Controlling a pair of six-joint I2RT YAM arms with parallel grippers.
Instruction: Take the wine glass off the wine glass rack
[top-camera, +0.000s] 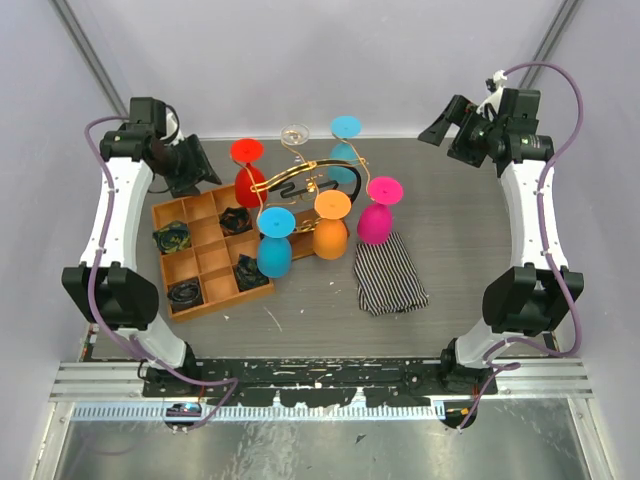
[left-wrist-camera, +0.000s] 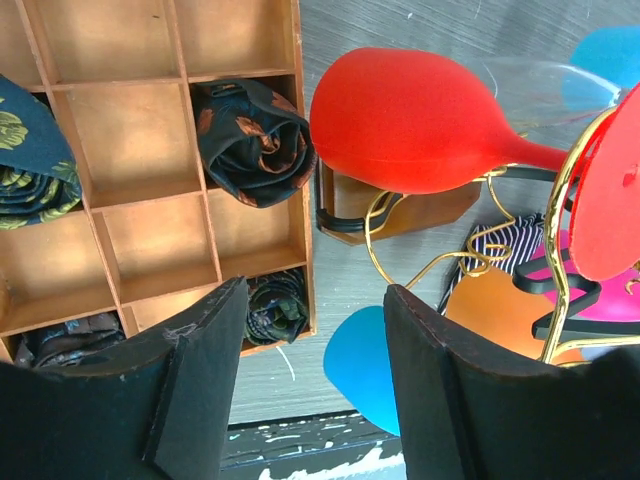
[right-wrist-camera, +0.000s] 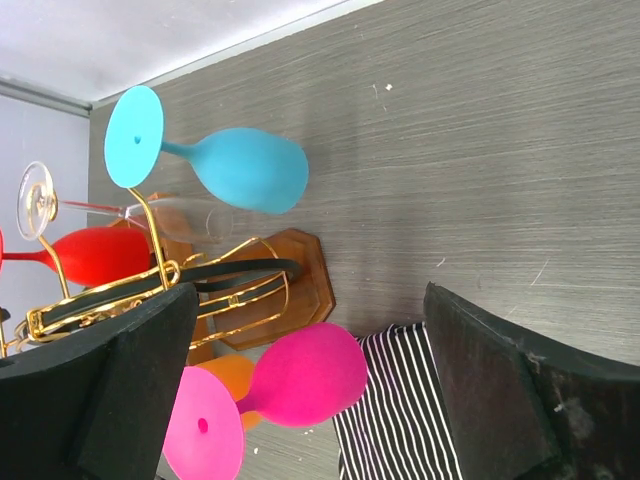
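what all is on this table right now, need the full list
wine glass rack: 1, gold wire with a black bar and wooden base, middle of table
red glass: 1, red, hanging at rack's left
clear glass: 1, see-through, rack's far side
far blue glass: 1, light blue, rack's far right
near blue glass: 1, blue, rack's near left
orange glass: 1, orange, rack's near middle
pink glass: 1, pink, rack's right
tray: 1, orange-brown, left of rack
rolled cloths: 4, dark patterned, in tray compartments
striped cloth: 1, black and white, near right of rack
table: 1, grey
left gripper: 1, black, open, empty
right gripper: 1, black, open, empty
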